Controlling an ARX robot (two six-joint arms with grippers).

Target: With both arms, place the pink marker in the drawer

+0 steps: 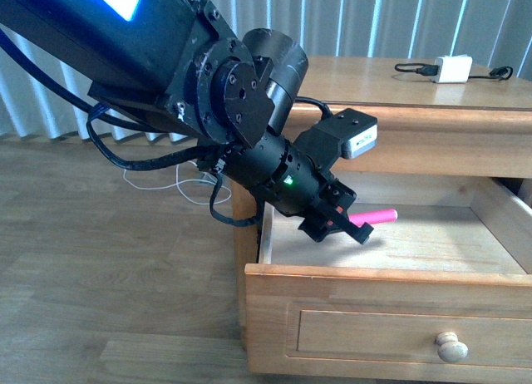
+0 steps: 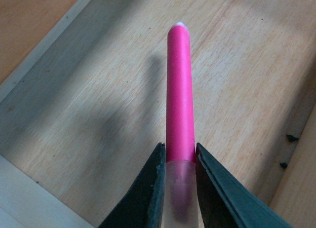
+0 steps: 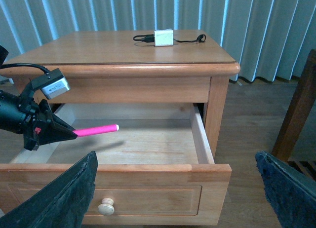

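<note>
At far left in the front view, black left arm (image 1: 125, 43) slanting down toward the cabinet (image 1: 499, 143), small green light (image 1: 288, 182) glowing on the wrist. Just right of that, left gripper (image 1: 359, 228) over the pulled-out drawer (image 1: 382, 278), clamped narrow on the pale cap end of the pink marker (image 1: 376, 215). Marker roughly level, bright barrel pointing right, held above the pale drawer floor with its shadow beneath, not touching the wood.

Seen from the left wrist: black fingers (image 2: 148, 198) pressed against both sides of the frosted cap, pink barrel (image 2: 178, 90) sticking out past them over bare boards.

Further right on the drawer front, round wooden knob (image 1: 451, 346). Up on the cabinet top, toward its right end, white charger (image 1: 453, 69) with black cable (image 1: 411, 67).

From the right wrist: right gripper (image 3: 176, 161) spread wide, holding nothing, dark fingers (image 3: 64, 198) at either side, facing the open drawer (image 3: 148, 168) front.
</note>
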